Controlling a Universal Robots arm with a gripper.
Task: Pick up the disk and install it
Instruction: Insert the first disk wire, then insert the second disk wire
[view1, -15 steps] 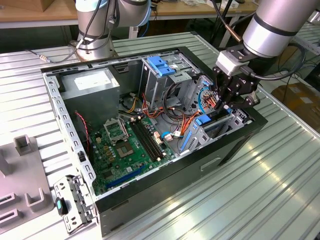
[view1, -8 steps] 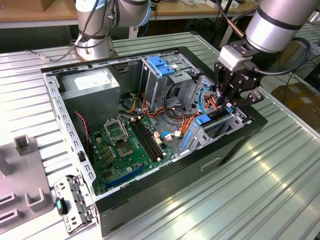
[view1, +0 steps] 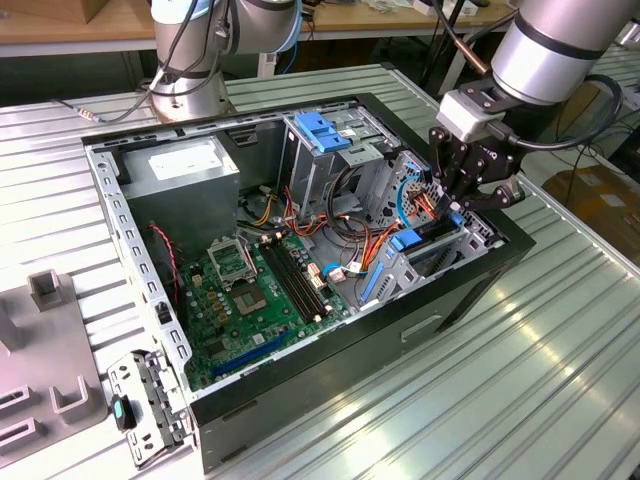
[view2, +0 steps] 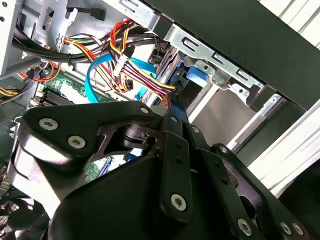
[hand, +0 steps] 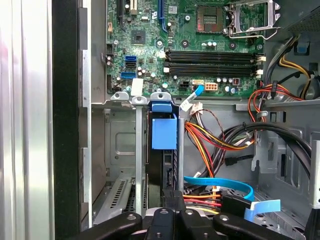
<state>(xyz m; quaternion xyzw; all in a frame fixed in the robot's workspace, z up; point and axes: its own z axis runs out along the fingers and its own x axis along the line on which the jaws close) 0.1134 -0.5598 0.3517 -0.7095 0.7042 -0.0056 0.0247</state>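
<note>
We are viewing the gripper (view1: 462, 203) hanging low over the drive bay of the open computer case (view1: 470, 290); its black linkage is filling the near part of both wrist views. Its fingers are shut, but we cannot tell whether they are gripping anything. Directly ahead of it, the disk (hand: 164, 150) is sitting on edge in the grey metal cage (hand: 117, 145), blue end tab outermost. Beyond it, the motherboard (hand: 200, 55) is lying flat.
</note>
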